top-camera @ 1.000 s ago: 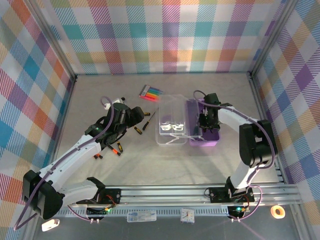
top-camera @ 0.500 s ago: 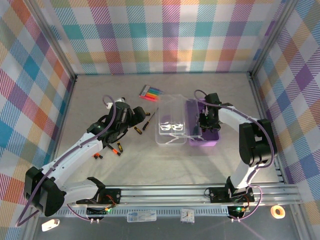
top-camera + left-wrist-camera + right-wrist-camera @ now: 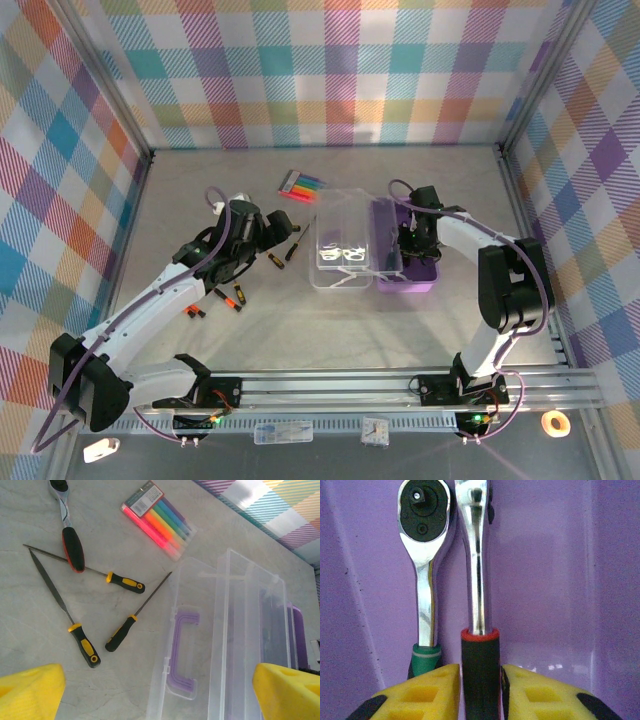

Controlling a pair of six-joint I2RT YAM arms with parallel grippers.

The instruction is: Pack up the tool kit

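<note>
tool kit base (image 3: 545,580): inside it your right pincer (image 3: 480,695) flanks the red-collared ratchet (image 3: 479,605); you cannot tell if clamped. left pincer (image 3: 159,690) apart.

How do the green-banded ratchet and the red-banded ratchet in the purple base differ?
The green-banded ratchet lies flat, its round head with the black square drive facing the camera; the red-banded ratchet lies on its edge, showing a narrow side. The red-banded one's black handle sits between the fingers of the right gripper; the green-banded one lies outside them. Both have shiny metal shanks and lie side by side in the purple base.
</note>
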